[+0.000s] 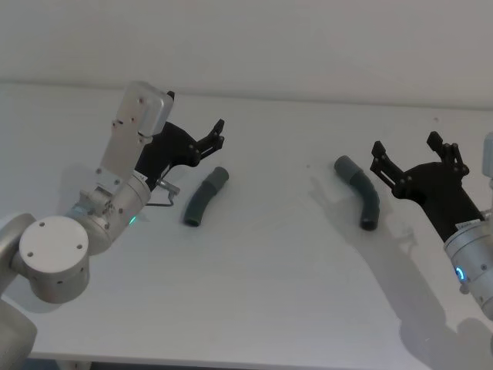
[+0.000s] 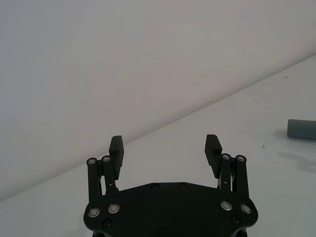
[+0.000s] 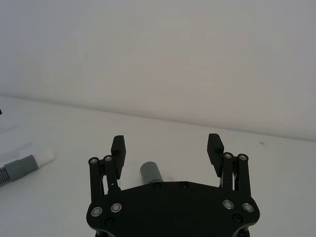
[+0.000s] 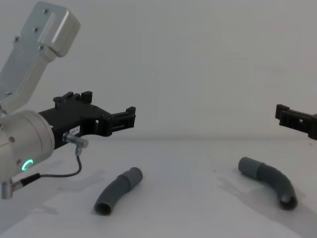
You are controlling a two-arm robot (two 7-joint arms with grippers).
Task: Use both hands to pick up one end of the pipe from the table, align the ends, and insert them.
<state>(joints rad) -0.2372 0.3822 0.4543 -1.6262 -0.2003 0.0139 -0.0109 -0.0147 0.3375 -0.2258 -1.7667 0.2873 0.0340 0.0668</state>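
Two curved dark grey pipe pieces lie apart on the white table (image 1: 269,301). The left piece (image 1: 205,197) (image 4: 118,191) lies just right of my left gripper (image 1: 216,135) (image 4: 130,118), which hovers above the table with its jaws open and empty (image 2: 165,143). The right piece (image 1: 360,191) (image 4: 270,181) lies left of my right gripper (image 1: 406,146) (image 4: 283,115), also open and empty (image 3: 166,143). In the right wrist view a grey cuff (image 3: 150,173) shows low between the fingers, and the other piece's cuff ends in a white tip (image 3: 45,158). Another grey cuff (image 2: 301,129) shows in the left wrist view.
The table's far edge (image 1: 308,99) meets a plain pale wall. A thin black cable (image 4: 59,174) loops under the left wrist. Bare white surface lies between the two pieces and toward the front edge.
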